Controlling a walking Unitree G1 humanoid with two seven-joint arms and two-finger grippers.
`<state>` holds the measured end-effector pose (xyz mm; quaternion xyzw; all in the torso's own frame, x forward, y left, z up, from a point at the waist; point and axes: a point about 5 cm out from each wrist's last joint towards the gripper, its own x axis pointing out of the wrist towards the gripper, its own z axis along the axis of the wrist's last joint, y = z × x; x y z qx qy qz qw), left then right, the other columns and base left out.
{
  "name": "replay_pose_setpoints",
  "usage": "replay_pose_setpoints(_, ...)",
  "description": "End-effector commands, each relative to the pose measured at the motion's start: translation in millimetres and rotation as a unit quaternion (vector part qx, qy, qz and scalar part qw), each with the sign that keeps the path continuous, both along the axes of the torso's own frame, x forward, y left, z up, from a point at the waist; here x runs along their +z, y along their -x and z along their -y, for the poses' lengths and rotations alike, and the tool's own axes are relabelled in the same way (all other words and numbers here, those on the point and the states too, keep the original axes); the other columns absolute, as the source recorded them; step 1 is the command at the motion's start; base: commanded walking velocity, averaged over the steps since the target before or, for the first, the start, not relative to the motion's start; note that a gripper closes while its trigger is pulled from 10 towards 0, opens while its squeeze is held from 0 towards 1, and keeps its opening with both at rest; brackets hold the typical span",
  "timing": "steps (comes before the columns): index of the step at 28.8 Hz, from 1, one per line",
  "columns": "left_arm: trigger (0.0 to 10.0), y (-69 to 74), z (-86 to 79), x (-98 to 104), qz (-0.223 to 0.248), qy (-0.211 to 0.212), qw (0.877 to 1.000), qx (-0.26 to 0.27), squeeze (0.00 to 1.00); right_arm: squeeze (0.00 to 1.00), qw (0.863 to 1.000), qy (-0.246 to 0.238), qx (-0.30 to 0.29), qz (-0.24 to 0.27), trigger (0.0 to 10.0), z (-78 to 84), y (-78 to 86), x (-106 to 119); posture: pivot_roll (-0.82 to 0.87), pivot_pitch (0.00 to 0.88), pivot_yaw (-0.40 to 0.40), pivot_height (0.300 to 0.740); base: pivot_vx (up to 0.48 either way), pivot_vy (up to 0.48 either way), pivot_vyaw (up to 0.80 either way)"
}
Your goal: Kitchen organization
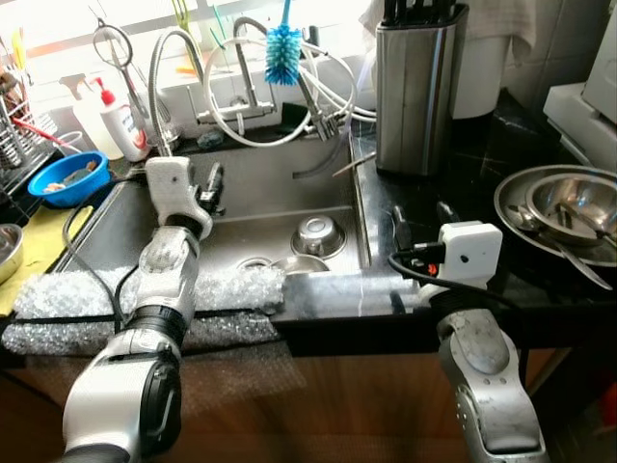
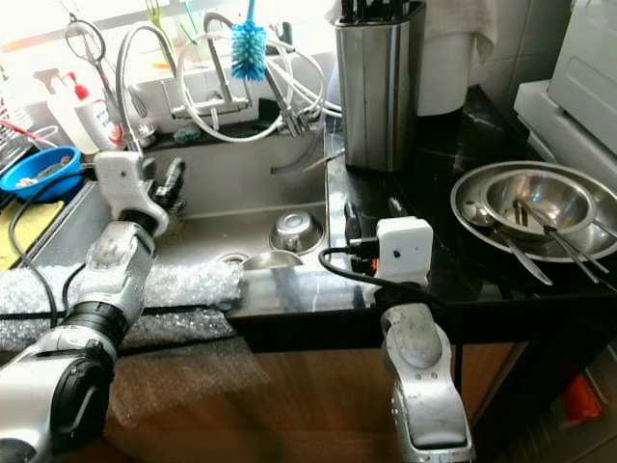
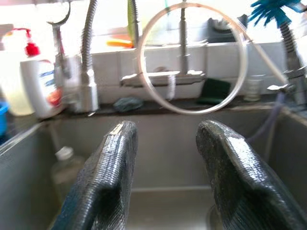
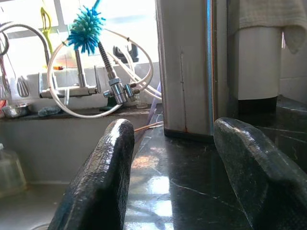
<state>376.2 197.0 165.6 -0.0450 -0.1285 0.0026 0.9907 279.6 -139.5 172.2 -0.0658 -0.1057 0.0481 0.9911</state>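
My left gripper hangs open over the left part of the steel sink, with nothing between its fingers. In the sink bottom sit a small upturned steel bowl and a second bowl near the front wall. My right gripper is open just above the black counter, right of the sink, and points toward the steel knife block. Its fingers hold nothing. Stacked steel bowls with spoons lie on the counter at the far right.
A blue brush hangs on the taps and white hoses behind the sink. A soap bottle, a blue bowl and a dish rack stand at the left. Bubble wrap pads the sink's front edge. A clear plastic bottle stands in the sink.
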Motion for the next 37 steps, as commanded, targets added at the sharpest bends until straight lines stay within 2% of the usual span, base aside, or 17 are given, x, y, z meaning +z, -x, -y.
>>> replay_pose_setpoints(1,10.0,3.1,-7.9,5,0.015,-0.009,1.0,0.007,0.0,0.0,1.0,0.005,0.003,-0.003,10.0,-2.0,-3.8,1,-0.14,0.0,0.178,0.74,0.0,0.0,0.0)
replay_pose_setpoints(4,10.0,10.6,-5.7,-3,0.011,-0.008,1.0,0.006,0.0,0.0,0.999,0.024,-0.021,-0.01,10.0,6.8,-9.3,5,-0.15,0.0,0.176,0.74,0.0,0.0,0.0)
replay_pose_setpoints(6,10.0,15.7,-0.2,-6,0.017,0.013,1.0,0.003,0.0,0.0,0.999,0.03,-0.04,-0.016,10.0,16.0,-14.5,10,-0.15,0.0,0.173,0.74,0.0,0.0,0.0)
replay_pose_setpoints(13,10.0,20.7,4.7,-7,0.023,0.028,0.999,-0.005,0.0,0.0,0.998,0.031,-0.044,-0.015,10.0,19.0,-17.0,13,-0.15,0.0,0.172,0.74,0.0,0.0,0.0)
replay_pose_setpoints(14,10.0,28.0,1.5,-18,0.009,0.026,1.0,0.005,0.0,0.0,0.998,0.035,-0.044,-0.01,10.0,21.6,-19.5,18,-0.16,0.0,0.154,0.74,0.0,0.0,0.0)
replay_pose_setpoints(18,10.0,34.8,0.4,-24,0.008,0.035,0.999,0.024,0.0,0.0,0.998,0.041,-0.039,-0.006,10.0,26.6,-21.2,23,-0.16,0.0,0.122,0.74,0.0,0.0,0.0)
replay_pose_setpoints(21,10.0,36.4,2.1,-25,0.01,0.047,0.998,0.034,0.0,0.0,0.998,0.049,-0.035,-0.009,10.0,29.8,-22.5,24,-0.16,0.0,0.099,0.74,0.0,0.0,0.0)
replay_pose_setpoints(26,10.0,36.1,1.3,-27,0.001,0.037,0.998,0.045,0.0,0.0,0.998,0.056,-0.03,-0.007,10.0,32.1,-25.5,28,-0.15,0.0,0.084,0.74,0.0,0.0,0.0)
replay_pose_setpoints(28,10.0,35.2,0.4,-25,0.005,0.045,0.998,0.048,0.0,0.0,0.998,0.06,-0.029,-0.008,10.0,33.1,-26.5,28,-0.15,0.0,0.081,0.74,0.0,0.0,0.0)
replay_pose_setpoints(34,10.0,32.8,2.3,-21,0.005,0.03,0.999,0.039,0.0,0.0,0.997,0.068,-0.044,-0.015,10.0,36.7,-31.3,31,-0.15,0.0,0.082,0.74,0.0,0.0,0.0)
replay_pose_setpoints(37,10.0,31.7,3.8,-23,-0.004,0.017,0.999,0.033,0.0,0.0,0.995,0.072,-0.063,-0.037,10.0,39.7,-33.5,30,-0.15,0.0,0.08,0.74,0.0,0.0,0.0)
